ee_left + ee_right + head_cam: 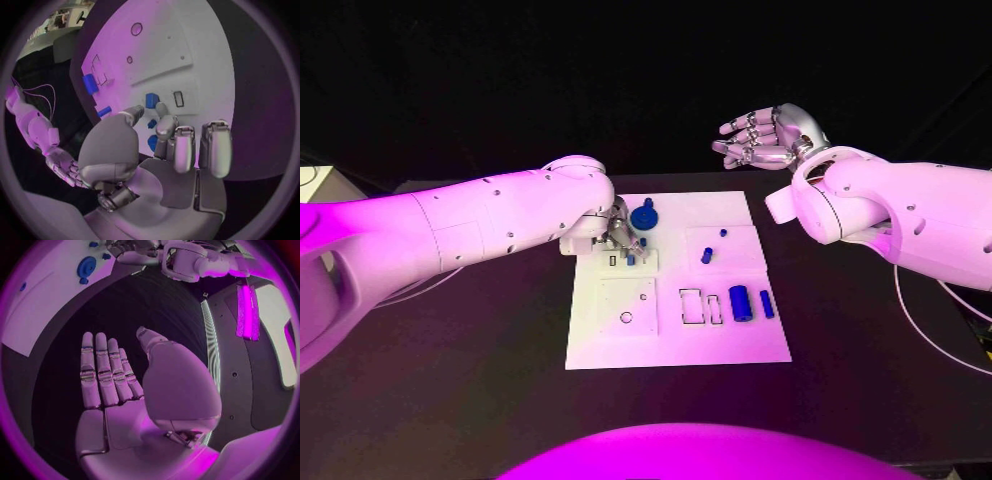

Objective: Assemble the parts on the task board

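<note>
1. Left hand is low over the white task board, at its far left corner, fingertips at a small blue part — whether they grip it, I cannot tell.
2. Right hand hangs beyond the board's far edge, fingers loosely apart, holding nothing.
3. Round blue part just beside the left hand; two blue cylinders near the right edge — bare board nearer the robot.

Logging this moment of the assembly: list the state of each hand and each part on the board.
left hand: low over the task board, fingers at a small blue part; grip unclear.
right hand: raised beyond the table, open, holding nothing.
round blue part: on the board's far edge.
two blue cylinders: lying side by side on the board, untouched.
small blue peg: on the board, untouched.
</note>
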Controlling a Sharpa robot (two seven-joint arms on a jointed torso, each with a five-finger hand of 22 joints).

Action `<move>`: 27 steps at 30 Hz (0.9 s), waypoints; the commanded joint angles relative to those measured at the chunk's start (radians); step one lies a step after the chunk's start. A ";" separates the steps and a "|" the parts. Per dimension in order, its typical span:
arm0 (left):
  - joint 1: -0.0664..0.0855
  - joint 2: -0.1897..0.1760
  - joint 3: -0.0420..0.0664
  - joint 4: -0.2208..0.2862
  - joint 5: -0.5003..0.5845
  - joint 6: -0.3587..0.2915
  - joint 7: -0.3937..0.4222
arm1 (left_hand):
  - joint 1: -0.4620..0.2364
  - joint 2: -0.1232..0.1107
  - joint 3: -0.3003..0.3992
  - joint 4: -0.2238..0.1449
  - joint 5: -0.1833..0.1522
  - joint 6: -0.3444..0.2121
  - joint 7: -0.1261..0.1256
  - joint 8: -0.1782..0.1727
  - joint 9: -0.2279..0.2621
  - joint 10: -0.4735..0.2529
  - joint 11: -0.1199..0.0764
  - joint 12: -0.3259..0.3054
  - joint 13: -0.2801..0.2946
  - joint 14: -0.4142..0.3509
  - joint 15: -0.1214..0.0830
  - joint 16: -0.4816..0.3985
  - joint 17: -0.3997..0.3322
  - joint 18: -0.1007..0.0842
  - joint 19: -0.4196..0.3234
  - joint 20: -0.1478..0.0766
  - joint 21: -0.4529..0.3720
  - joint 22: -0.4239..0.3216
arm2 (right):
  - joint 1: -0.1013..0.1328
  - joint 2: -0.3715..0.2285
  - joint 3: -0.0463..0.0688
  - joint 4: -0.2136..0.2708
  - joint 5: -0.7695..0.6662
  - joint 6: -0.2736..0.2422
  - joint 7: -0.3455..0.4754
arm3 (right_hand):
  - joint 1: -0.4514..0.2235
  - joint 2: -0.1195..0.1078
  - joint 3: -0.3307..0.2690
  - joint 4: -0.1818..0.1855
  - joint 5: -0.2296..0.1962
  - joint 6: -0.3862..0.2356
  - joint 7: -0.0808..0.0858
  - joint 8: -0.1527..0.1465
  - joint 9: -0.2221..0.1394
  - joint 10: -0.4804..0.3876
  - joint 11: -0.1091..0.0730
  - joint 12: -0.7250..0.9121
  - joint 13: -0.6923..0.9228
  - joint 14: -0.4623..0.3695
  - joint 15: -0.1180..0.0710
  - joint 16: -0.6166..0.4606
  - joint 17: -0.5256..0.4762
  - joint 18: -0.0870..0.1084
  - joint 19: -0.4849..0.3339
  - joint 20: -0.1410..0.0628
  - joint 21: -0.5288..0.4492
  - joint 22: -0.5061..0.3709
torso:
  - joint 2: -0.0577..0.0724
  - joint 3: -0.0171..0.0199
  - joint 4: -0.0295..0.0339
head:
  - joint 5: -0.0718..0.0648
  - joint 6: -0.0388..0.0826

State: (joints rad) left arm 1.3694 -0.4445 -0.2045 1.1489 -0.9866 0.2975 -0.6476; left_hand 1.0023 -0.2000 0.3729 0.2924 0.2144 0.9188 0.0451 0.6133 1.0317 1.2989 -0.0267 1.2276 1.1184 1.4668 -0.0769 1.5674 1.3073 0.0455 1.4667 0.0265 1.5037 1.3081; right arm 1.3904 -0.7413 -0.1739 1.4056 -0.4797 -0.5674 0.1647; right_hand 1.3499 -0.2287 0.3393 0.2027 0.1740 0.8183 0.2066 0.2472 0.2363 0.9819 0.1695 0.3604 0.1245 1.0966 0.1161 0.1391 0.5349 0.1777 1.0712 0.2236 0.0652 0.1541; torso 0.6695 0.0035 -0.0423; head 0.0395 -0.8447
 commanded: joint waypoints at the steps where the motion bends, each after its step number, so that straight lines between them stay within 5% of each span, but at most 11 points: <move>1: -0.010 -0.008 -0.008 -0.009 -0.037 0.007 -0.031 | -0.011 0.010 -0.022 0.001 -0.038 -0.003 0.002 -0.004 0.002 -0.002 0.007 0.005 -0.001 0.104 0.000 0.003 0.263 -0.018 0.048 -0.005 -0.002 0.143 | 0.000 0.000 0.000 0.001 -0.002 0.015 0.010 | -0.008 0.001 -0.006 0.002 0.005 -0.007 0.032 -0.003 -0.002 -0.005 0.000 0.000 -0.002 -0.004 0.000 -0.006 -0.001 0.006 -0.008 0.001 -0.002 -0.001 | 0.000 0.0001 -0.0009 | -0.001 0.000; 14: -0.010 -0.034 -0.005 0.005 -0.056 -0.013 -0.027 | -0.015 0.017 -0.033 0.001 -0.056 -0.003 0.002 -0.004 0.003 -0.002 0.006 0.006 0.000 0.104 -0.001 0.003 0.263 -0.018 0.048 -0.005 -0.002 0.143 | -0.002 -0.002 0.000 0.000 -0.002 0.016 0.011 | -0.008 0.001 -0.006 0.002 0.005 -0.007 0.032 -0.003 -0.002 -0.005 0.000 0.000 -0.002 -0.004 0.000 -0.006 -0.001 0.006 -0.008 0.001 -0.002 -0.001 | 0.000 -0.0003 0.0009 | -0.001 0.005; 21: -0.009 -0.073 0.026 0.041 -0.049 -0.045 -0.003 | 0.011 0.023 -0.034 -0.003 -0.053 -0.005 0.001 -0.005 0.003 -0.006 0.006 0.001 -0.007 0.104 -0.001 0.003 0.263 -0.018 0.049 -0.005 -0.001 0.144 | -0.004 -0.005 0.000 -0.002 -0.002 0.016 0.013 | -0.008 0.001 -0.006 0.002 0.005 -0.007 0.032 -0.003 -0.002 -0.005 0.000 0.000 -0.002 -0.004 0.000 -0.006 -0.001 0.006 -0.008 0.001 -0.002 -0.001 | -0.004 0.0006 0.0025 | 0.001 0.006; 27: -0.010 -0.096 0.038 0.075 -0.020 -0.083 0.018 | 0.023 0.022 -0.043 0.000 -0.051 -0.015 0.006 -0.016 -0.003 -0.019 0.009 -0.012 -0.024 0.104 0.001 0.003 0.263 -0.017 0.045 -0.003 -0.006 0.137 | -0.006 -0.006 -0.001 -0.003 -0.002 0.016 0.013 | -0.008 0.001 -0.006 0.002 0.005 -0.007 0.032 -0.003 -0.002 -0.005 0.000 0.000 -0.002 -0.004 0.000 -0.006 -0.001 0.006 -0.008 0.001 -0.002 -0.001 | -0.001 -0.0015 -0.0001 | 0.003 0.012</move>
State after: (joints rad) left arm 1.3603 -0.5382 -0.1673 1.2135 -1.0199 0.2538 -0.6443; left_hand 1.0185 -0.1792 0.3346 0.2929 0.1627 0.9101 0.0528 0.6028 1.0299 1.2875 -0.0158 1.2186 1.0950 1.4668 -0.0768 1.5674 1.3073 0.0456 1.4667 0.0266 1.5027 1.3078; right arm 1.3853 -0.7468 -0.1745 1.4029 -0.4795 -0.5653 0.1655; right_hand 1.3488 -0.2276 0.3394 0.2026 0.1740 0.8183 0.2066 0.2472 0.2364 0.9820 0.1694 0.3604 0.1237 1.0966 0.1160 0.1392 0.5351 0.1777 1.0713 0.2236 0.0652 0.1542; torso 0.6669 0.0031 -0.0403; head 0.0407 -0.8352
